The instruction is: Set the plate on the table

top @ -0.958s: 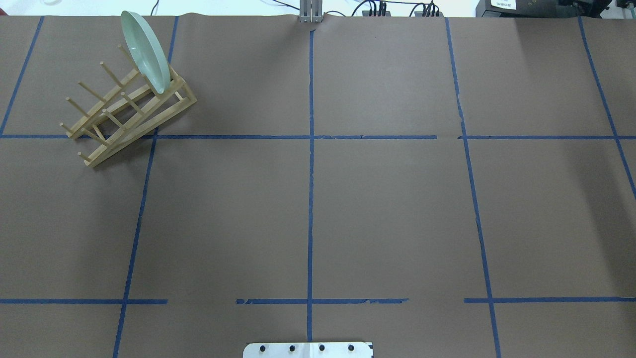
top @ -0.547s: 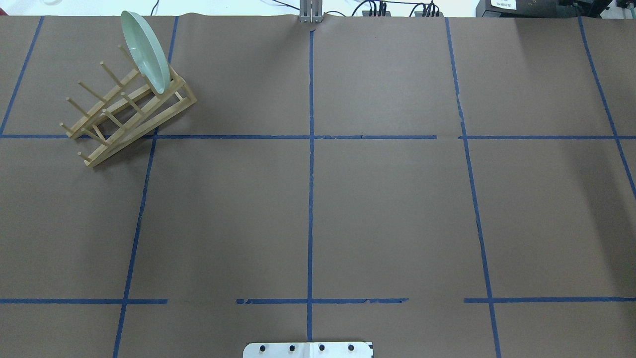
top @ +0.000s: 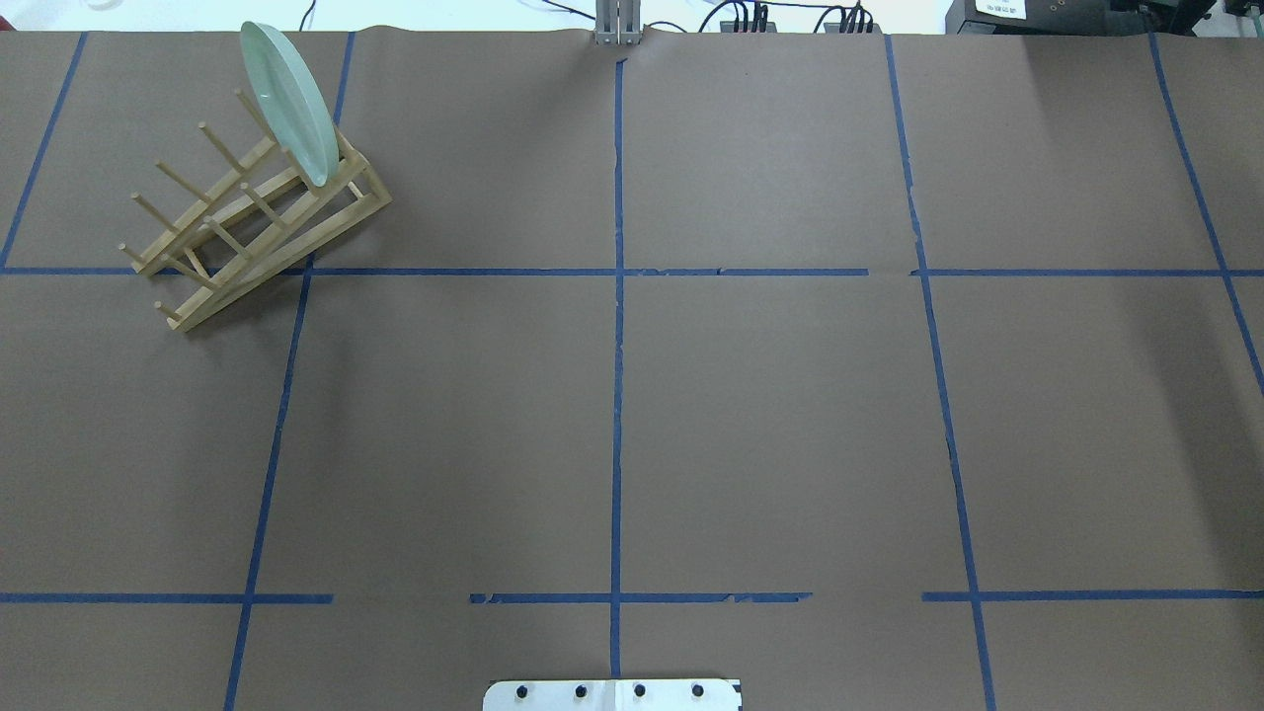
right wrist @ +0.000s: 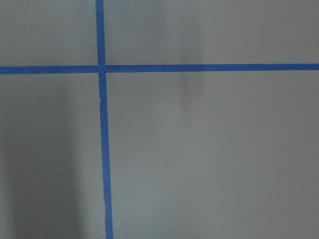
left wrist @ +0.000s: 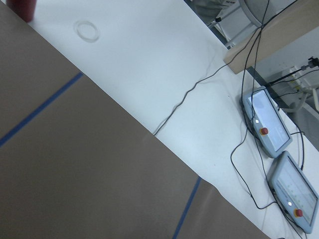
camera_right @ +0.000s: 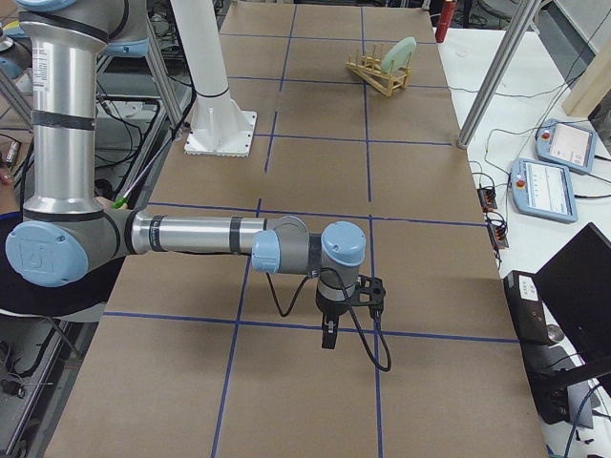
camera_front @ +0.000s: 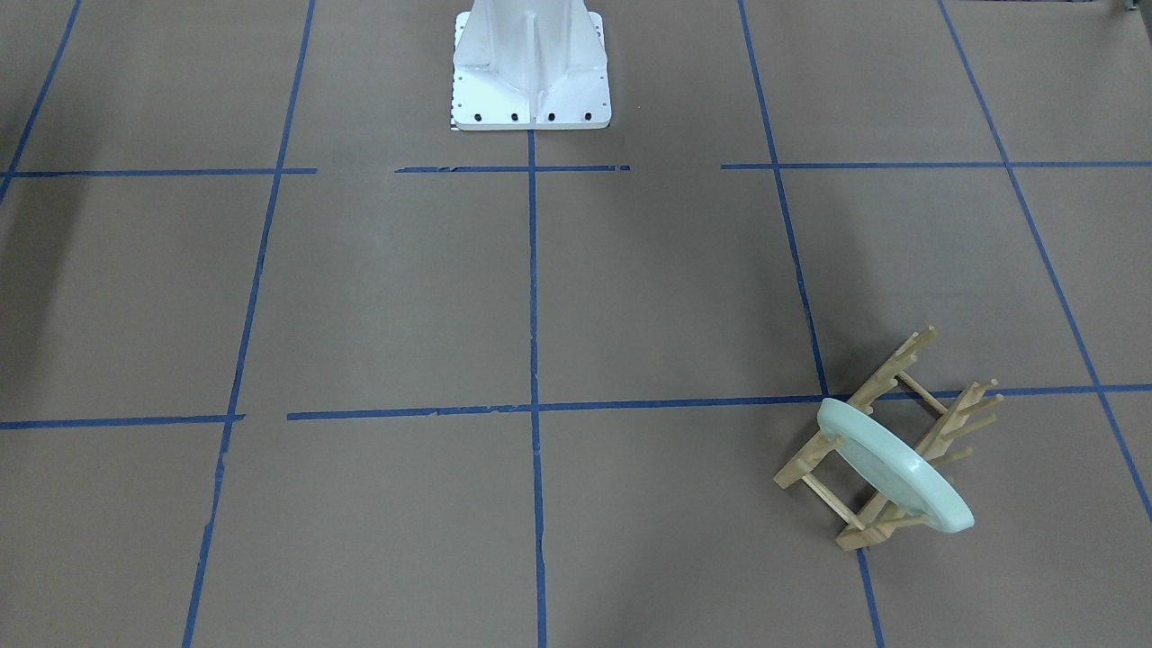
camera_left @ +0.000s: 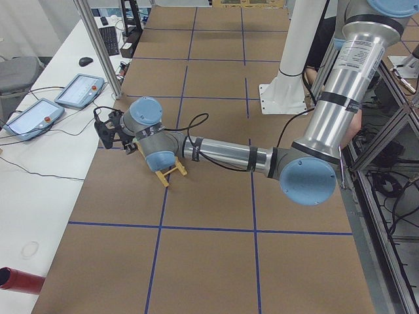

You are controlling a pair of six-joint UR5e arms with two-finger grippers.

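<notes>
Plate: glossy, rigid, likely brittle and slippery; tilted in rack, near left jaws, far from right jaws. Grip exposed rim. Both pairs of jaws are apart.

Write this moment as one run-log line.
plate: standing in wooden rack | table: no plate yet | left gripper: off plate, open | right gripper: same

I see a white side bench carrying two teach pendants, loose black cables, a keyboard and a mouse. An aluminium post stands at its edge; a red cylinder stands at the near end
</notes>
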